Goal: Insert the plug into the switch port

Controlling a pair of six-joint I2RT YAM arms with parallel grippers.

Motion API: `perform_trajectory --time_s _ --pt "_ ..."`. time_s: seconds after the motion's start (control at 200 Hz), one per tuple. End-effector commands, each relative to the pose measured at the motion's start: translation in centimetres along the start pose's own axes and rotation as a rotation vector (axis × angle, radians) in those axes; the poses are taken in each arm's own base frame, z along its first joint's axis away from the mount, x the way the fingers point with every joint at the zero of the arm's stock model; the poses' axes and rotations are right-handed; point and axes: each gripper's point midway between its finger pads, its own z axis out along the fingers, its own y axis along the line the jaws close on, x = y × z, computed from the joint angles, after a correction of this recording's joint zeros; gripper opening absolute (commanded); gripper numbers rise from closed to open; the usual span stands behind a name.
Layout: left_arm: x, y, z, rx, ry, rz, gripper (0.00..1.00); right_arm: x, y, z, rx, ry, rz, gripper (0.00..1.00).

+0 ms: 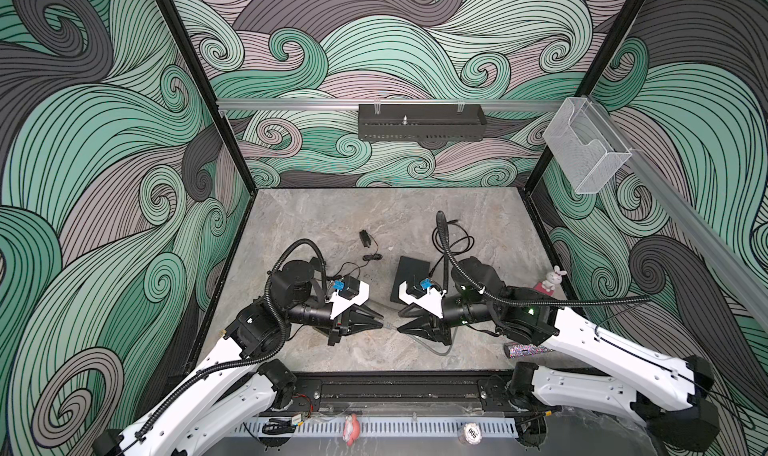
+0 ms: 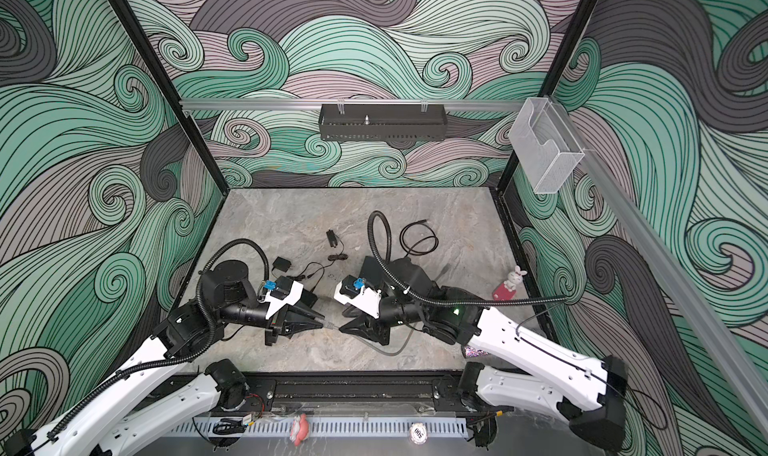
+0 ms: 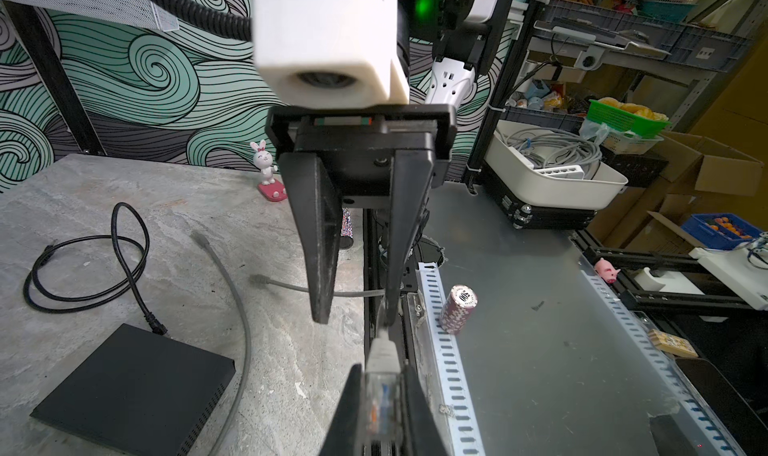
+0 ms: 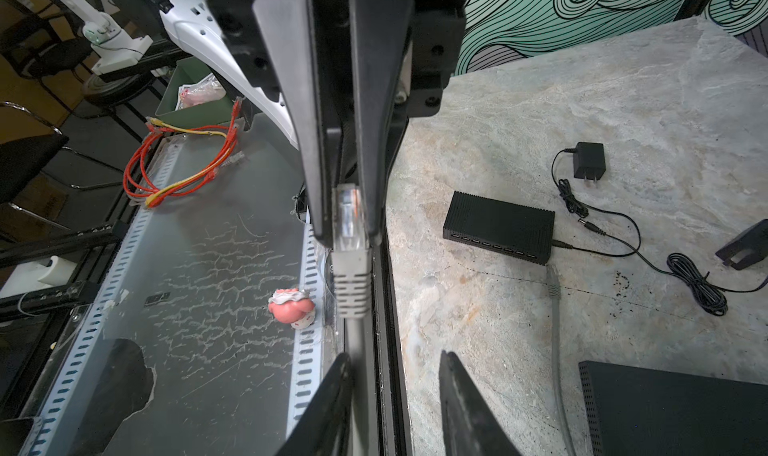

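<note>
My left gripper [image 3: 381, 366] is shut on the clear plug [image 3: 380, 395] of a grey cable, high above the table's front edge, as both top views show [image 1: 384, 325]. The plug's cable end points at my right gripper [image 4: 395, 355], which stands open. The grey cable [image 4: 356, 341] runs along the inside of one of its fingers. In both top views the two grippers face each other tip to tip [image 2: 343, 321]. The switch [image 4: 498, 229], a small black box with a row of ports, lies on the table behind the left gripper.
A larger black box [image 1: 409, 279] lies mid-table with a black looped cable [image 1: 455, 246] behind it. A power adapter [image 1: 365, 238] and its thin cord lie near the switch. A second grey plug end [image 4: 552, 283] rests on the table. A bunny figure [image 1: 552, 281] stands at the right edge.
</note>
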Motion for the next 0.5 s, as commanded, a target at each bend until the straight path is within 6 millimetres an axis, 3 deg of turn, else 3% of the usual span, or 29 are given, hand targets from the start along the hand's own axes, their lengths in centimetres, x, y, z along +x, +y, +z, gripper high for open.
perform_trajectory --time_s 0.0,0.495 --pt "-1.2 -0.9 -0.2 0.033 -0.017 0.023 0.10 -2.3 0.4 -0.3 -0.012 -0.070 -0.024 0.35" --pt "-1.3 -0.8 -0.2 0.031 -0.016 0.023 0.10 -2.1 1.4 0.7 -0.059 -0.042 -0.021 0.36"
